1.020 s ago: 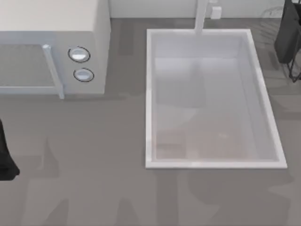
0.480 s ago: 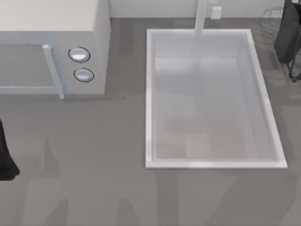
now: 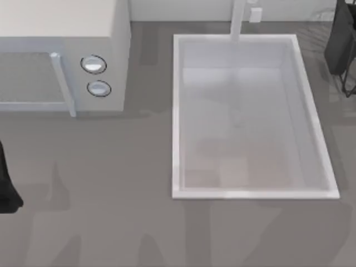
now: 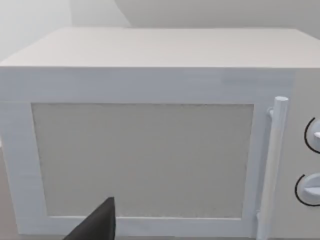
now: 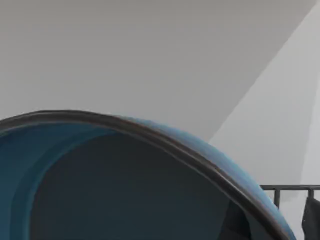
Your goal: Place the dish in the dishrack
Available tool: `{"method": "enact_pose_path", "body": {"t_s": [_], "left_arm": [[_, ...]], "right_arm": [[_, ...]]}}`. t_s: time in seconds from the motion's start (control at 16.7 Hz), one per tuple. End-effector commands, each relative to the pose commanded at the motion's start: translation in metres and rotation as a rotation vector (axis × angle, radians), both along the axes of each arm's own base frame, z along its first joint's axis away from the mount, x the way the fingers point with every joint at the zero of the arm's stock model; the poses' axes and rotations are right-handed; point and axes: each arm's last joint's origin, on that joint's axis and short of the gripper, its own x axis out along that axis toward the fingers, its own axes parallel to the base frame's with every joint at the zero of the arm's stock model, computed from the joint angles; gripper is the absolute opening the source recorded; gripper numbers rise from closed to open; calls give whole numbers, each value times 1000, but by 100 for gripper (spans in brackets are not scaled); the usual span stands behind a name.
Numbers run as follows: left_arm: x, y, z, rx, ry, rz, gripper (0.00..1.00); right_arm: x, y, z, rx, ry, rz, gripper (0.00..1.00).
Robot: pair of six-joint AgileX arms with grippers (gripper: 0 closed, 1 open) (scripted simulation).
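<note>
While grip unclear, dish (image 5: 125, 190) close under right gripper, perhaps near dishrack (image 5: 290, 189).

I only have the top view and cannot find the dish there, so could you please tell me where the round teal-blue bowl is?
Observer: In the right wrist view, the glossy teal-blue bowl with the thin reddish-brown rim sits close against the camera.
Operator: Thank you. Is the rack near it?
Observer: A thin dark wire bar of the dishrack shows just beyond the bowl's rim.
Operator: What does the left arm face?
Observer: Its wrist camera looks straight at the white microwave, whose door is shut.
</note>
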Motion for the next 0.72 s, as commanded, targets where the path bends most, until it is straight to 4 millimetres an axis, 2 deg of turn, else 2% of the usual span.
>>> {"method": "enact_pose_path", "body": {"t_s": [0.36, 0.72], "left_arm": [[0, 0, 0, 0, 0, 0, 100], [0, 0, 0, 0, 0, 0, 100]], "right_arm": [[0, 0, 0, 0, 0, 0, 98], [0, 0, 0, 0, 0, 0, 100]]}}
